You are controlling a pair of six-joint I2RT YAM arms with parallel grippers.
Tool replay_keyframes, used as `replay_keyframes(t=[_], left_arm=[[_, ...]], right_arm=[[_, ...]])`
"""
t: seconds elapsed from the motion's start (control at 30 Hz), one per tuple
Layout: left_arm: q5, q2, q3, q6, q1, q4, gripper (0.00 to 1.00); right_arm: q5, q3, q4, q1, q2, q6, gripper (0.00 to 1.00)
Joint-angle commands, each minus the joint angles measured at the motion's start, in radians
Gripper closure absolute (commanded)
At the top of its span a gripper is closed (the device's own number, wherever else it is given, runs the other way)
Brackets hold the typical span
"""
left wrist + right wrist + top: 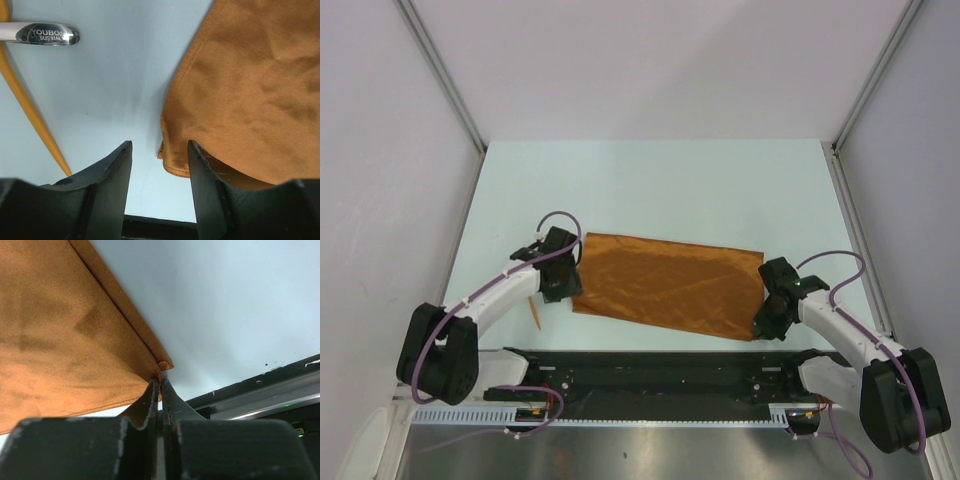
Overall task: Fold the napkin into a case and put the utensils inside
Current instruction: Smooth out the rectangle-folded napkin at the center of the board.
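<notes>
The rust-orange napkin (665, 285) lies folded double into a wide rectangle mid-table (650, 190), an arm at each near corner. On the right, the right gripper (160, 385) has its fingers pressed together on the near-right corner, and the hemmed edge runs straight into the pinch. On the left, the left gripper (160, 150) stands with its jaws apart. The cloth's near-left corner sits in the gap, hard by the right-hand finger (210, 190), two layers showing at the edge. Just left of that arm a slim orange stick-like utensil (30, 105) lies on the table, and a steel handle (45, 34) stamped YOUBOS lies at its far end.
</notes>
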Motion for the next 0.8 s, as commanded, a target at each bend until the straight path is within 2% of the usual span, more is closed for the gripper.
replay_keyframes(t=[0.0,0.23,0.37,0.4,0.43,0.47,0.57,0.77], left_arm=[[-0.021,0.039,0.004,-0.006,0.001,0.0,0.48],[0.02,0.044,-0.032,-0.029,-0.011,0.031,0.54],[0.031,0.062,-0.029,-0.03,-0.013,0.062,0.64],[0.036,0.064,-0.02,-0.026,-0.013,0.077,0.72],[0.031,0.07,-0.015,-0.011,-0.013,0.082,0.75],[0.027,0.071,-0.006,-0.004,-0.014,0.079,0.86],[-0.024,0.067,0.039,0.032,-0.028,0.04,1.0],[-0.044,0.057,0.092,0.065,-0.045,0.01,1.0]], right_arm=[[0.023,0.007,0.003,0.004,-0.008,0.013,0.99],[0.028,0.014,0.003,0.004,-0.012,0.015,1.0],[0.04,0.03,-0.006,0.004,-0.02,0.01,1.0],[0.046,0.049,-0.013,0.004,-0.02,0.003,1.0],[0.054,0.059,-0.018,0.003,-0.02,-0.005,1.0],[0.075,0.07,-0.027,-0.005,-0.02,-0.009,1.0],[0.102,0.127,-0.029,-0.049,-0.011,-0.065,1.0],[0.096,0.219,0.011,-0.134,0.029,-0.18,1.0]])
